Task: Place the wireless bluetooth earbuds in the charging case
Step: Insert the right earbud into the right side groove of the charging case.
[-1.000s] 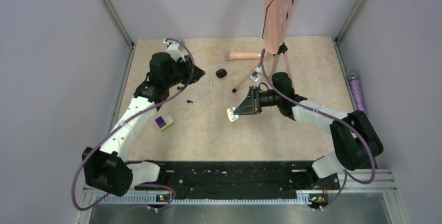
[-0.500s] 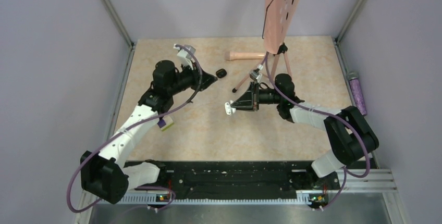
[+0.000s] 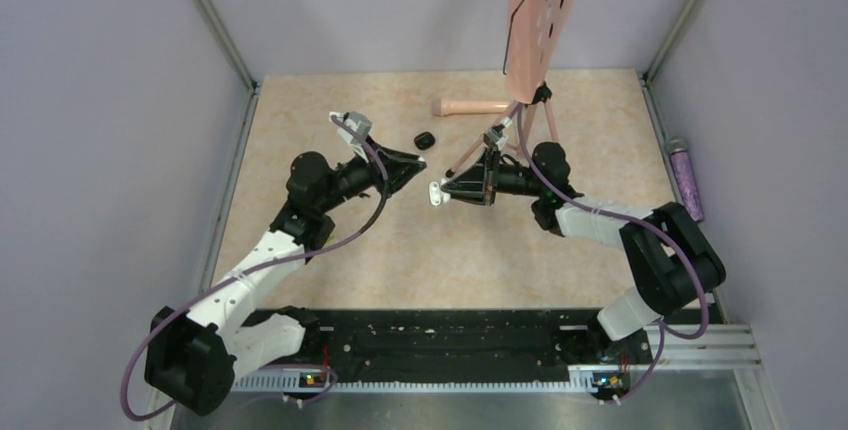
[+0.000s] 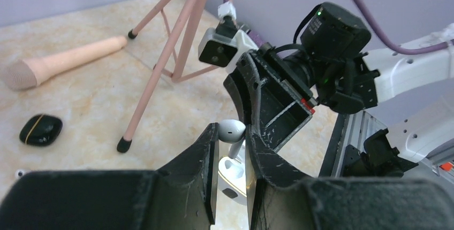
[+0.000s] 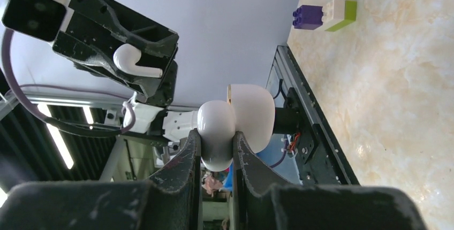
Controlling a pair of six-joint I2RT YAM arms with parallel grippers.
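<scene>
A white stemmed earbud [image 4: 231,130] is pinched between the tips of my left gripper [image 4: 232,132], which is shut on it. Just below it the white charging case [image 4: 231,174] shows an empty socket. My right gripper [image 5: 216,136] is shut on that case [image 5: 217,133], whose lid stands open. In the top view the left gripper [image 3: 412,172] and right gripper [image 3: 445,190] nearly meet tip to tip above mid-table, the case [image 3: 437,193] between them. From the right wrist the earbud [image 5: 134,61] shows in the left jaws. No second earbud is in view.
A black oval pod [image 3: 424,139] lies behind the grippers. A pink microphone [image 3: 472,106] and a pink tripod [image 3: 500,135] carrying a perforated board [image 3: 545,10] stand at the back. A purple-and-yellow block [image 5: 324,15] lies on the table. A purple bottle [image 3: 685,175] sits off the right edge.
My left arm swung right and back with the earbud, now covering the block in the top view. My right arm carried the case up a little, so both grippers have come closer together.
</scene>
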